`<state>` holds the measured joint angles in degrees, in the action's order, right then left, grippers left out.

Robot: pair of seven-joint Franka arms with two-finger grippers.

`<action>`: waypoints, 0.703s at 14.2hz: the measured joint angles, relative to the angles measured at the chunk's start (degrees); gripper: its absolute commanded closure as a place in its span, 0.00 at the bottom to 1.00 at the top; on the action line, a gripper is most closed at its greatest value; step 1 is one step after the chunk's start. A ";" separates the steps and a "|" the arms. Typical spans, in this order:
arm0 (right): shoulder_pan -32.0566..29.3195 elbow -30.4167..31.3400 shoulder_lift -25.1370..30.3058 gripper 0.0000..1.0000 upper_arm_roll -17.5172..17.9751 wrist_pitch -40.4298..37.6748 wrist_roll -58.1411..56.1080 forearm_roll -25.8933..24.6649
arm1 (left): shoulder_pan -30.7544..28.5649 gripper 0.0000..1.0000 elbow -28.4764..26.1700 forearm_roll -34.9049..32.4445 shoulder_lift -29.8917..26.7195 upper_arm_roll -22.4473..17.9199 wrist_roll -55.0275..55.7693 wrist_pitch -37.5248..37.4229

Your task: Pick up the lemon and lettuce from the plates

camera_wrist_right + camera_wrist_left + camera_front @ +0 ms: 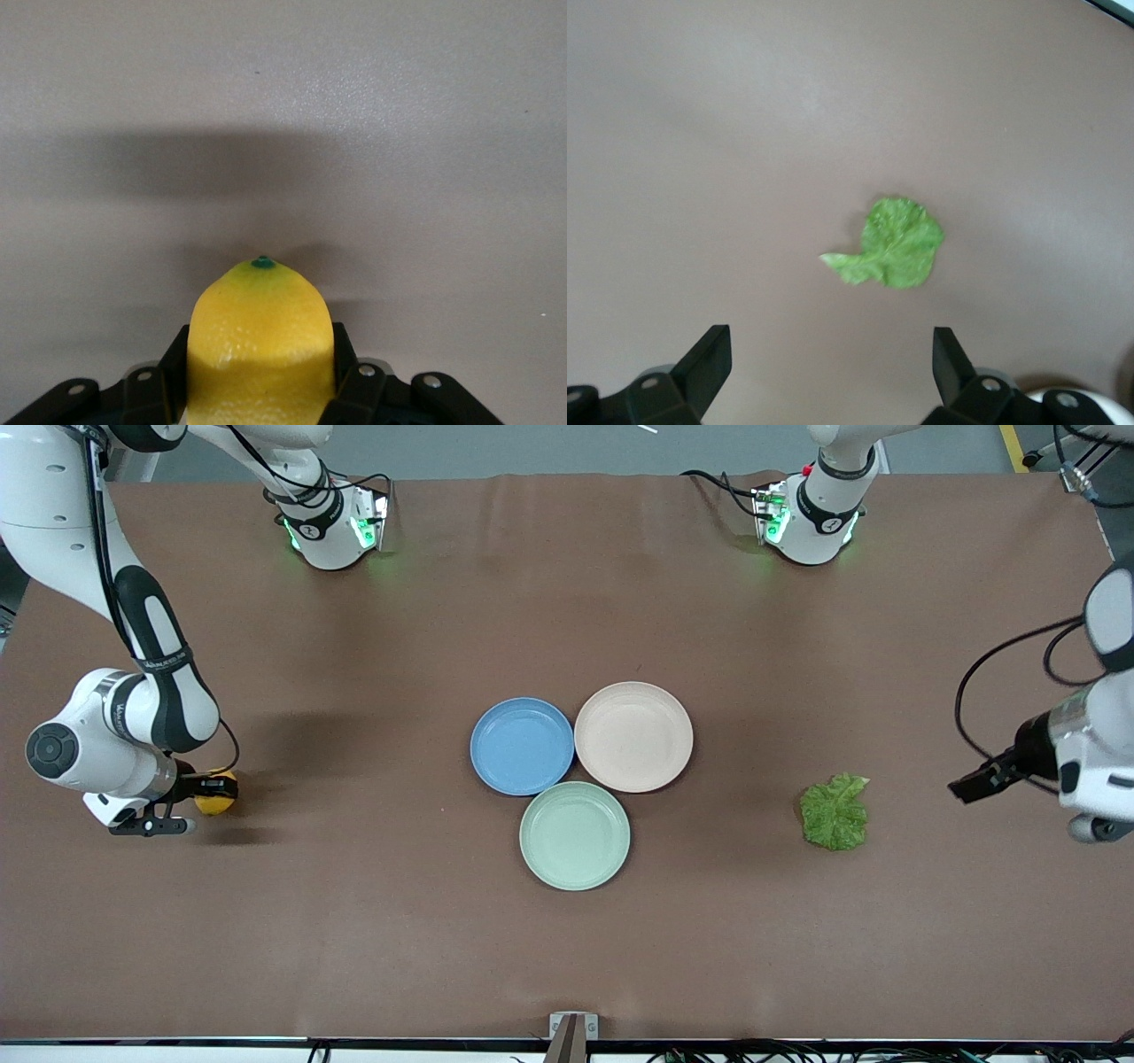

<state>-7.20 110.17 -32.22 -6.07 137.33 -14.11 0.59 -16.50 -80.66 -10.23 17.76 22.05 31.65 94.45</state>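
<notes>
The lemon [219,795] is yellow with a green tip and sits between the fingers of my right gripper [209,790], low over the bare table at the right arm's end. In the right wrist view the lemon [261,310] fills the shut right gripper [261,376]. The lettuce [834,812] lies flat on the table toward the left arm's end, off the plates. My left gripper [974,786] is open and empty, in the air beside the lettuce at the table's end. The left wrist view shows the lettuce [895,243] ahead of the left gripper [831,347]. The blue plate [522,745] and beige plate [633,736] are empty.
A pale mint-green plate [575,835], also empty, touches the blue and beige plates and lies nearer to the front camera. The three plates cluster at the table's middle. Brown table cover spreads all around them.
</notes>
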 measured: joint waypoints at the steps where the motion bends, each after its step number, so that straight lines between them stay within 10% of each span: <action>1: 0.00 0.01 0.00 0.59 0.00 0.01 0.01 0.00 | -0.01 0.00 0.01 0.00 -2.10 0.00 -2.82 -1.82; 2: 0.00 0.01 0.00 0.19 0.00 0.00 0.01 0.01 | 0.00 0.00 0.01 0.00 -4.02 0.01 -5.54 -3.59; 3: 0.00 -0.04 0.00 0.01 0.00 -0.14 0.01 0.02 | 0.00 0.00 0.00 0.01 -5.78 0.01 -8.02 -5.22; 10: 1.37 -3.83 13.02 0.01 0.71 -19.46 0.74 0.04 | -0.07 0.00 -0.87 6.98 -13.73 -0.71 -15.95 -10.14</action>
<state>-5.83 106.34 -19.20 -5.36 117.87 -13.37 0.64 -16.56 -81.53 -3.25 4.03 21.35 15.69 84.32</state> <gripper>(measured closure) 0.013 0.000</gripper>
